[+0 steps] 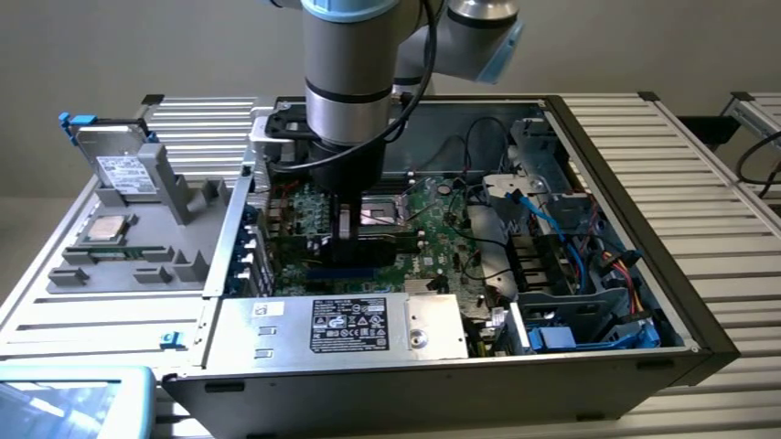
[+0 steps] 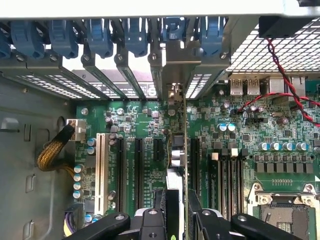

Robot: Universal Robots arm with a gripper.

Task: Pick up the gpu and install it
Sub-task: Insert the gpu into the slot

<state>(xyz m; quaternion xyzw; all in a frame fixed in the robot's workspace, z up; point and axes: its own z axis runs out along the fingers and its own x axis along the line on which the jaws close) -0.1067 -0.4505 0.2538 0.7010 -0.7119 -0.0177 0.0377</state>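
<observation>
- Exterior view: your black gripper (image 1: 354,233) hangs low inside the open grey metal computer case (image 1: 586,99), above the green motherboard (image 1: 427,212). Its body masks whatever sits directly beneath it.
- Wrist view: the fingers pinch the gpu (image 2: 176,160), a thin green card seen edge-on, with its silver bracket ahead of the tool.
- Watch the risk: if the card sits beside the long black slot (image 2: 194,165) below rather than over it, pressing could jam or bend it.
- The card's lower edge is hidden, so you cannot judge whether it is seated.

The arm (image 1: 354,82) is held vertical above the motherboard (image 1: 442,219), the gripper (image 2: 181,220) pointed down and clamped on the gpu (image 2: 176,150).
</observation>
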